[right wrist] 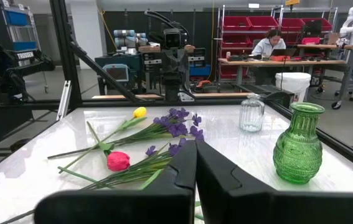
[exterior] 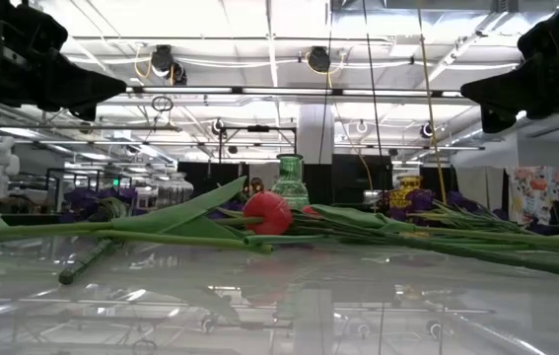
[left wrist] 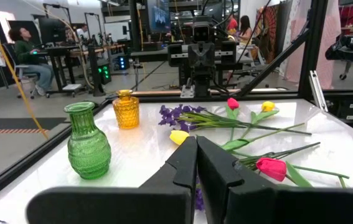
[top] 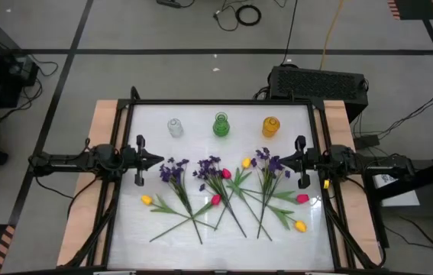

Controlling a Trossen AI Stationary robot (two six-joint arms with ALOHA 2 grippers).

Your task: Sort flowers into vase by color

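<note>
Now both tools, left tool (top: 157, 161) and right tool (top: 286, 161), are closed and empty. The flowers (top: 216, 191) lie mixed on the tabletop (top: 224, 244); open one tool and pinch just one stem.

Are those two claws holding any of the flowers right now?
No. The left gripper and right gripper are both shut on nothing; the flowers lie on the table.

Robotics lab, red parts bins (right wrist: 251, 28), workbenches (right wrist: 276, 62), ceiling strip lights (exterior: 269, 39)
</note>
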